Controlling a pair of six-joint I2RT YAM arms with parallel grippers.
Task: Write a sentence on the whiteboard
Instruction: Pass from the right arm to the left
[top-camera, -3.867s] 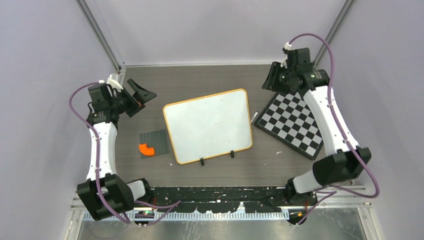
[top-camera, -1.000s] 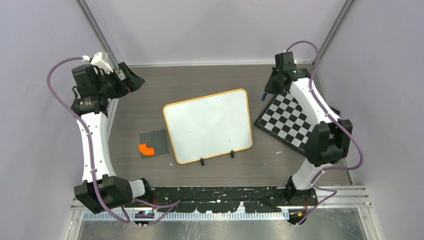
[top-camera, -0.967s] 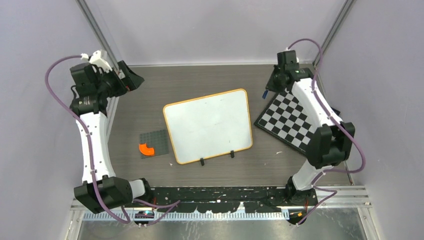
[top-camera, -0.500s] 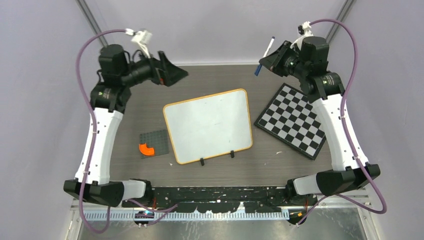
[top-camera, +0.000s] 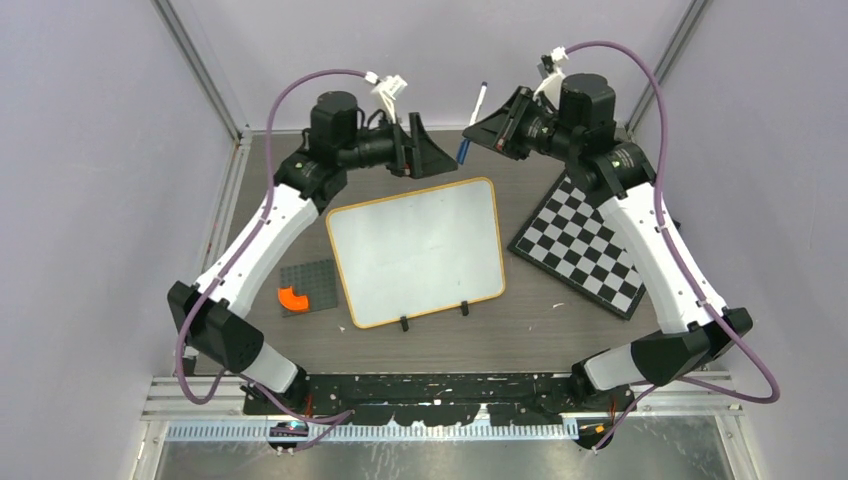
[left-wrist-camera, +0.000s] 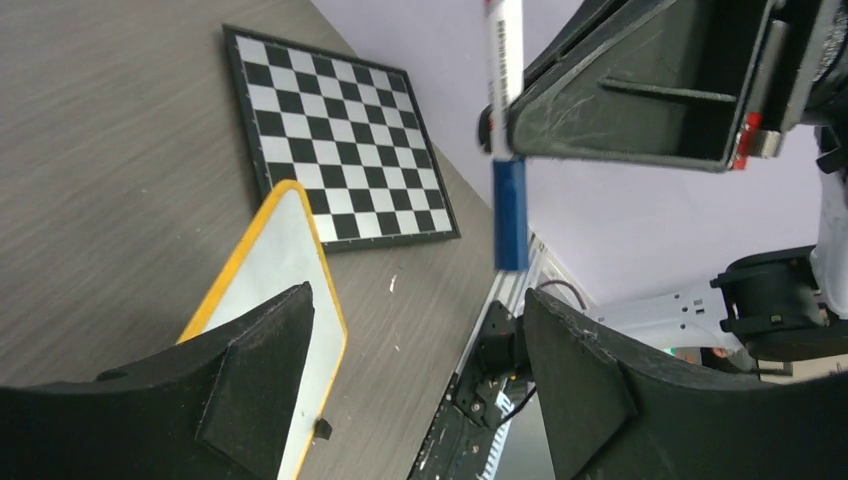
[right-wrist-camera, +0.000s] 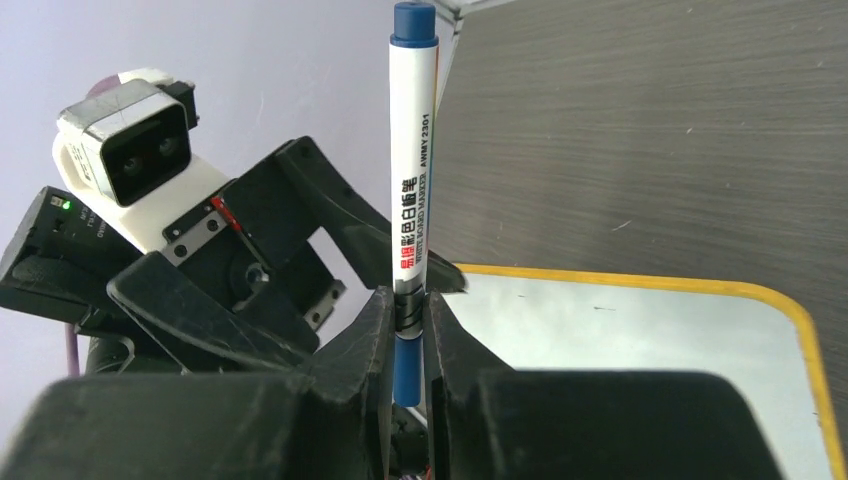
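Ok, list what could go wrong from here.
1. The right hand pinches the marker at one spot near its blue cap; a tug from the open left hand might twist it or slip it loose.
2. Both hands are raised close together by the whiteboard's far edge, so they may collide.
3. The cap looks still on; touching the board now would leave no writing.

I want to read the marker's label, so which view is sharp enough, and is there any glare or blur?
Right wrist: the marker print is sharp and readable, near jaws soft, dull grey reflections on the whiteboard. Left wrist: label barely shows, near jaws soft. Top external: even light, no harsh glare, marker too small to read.
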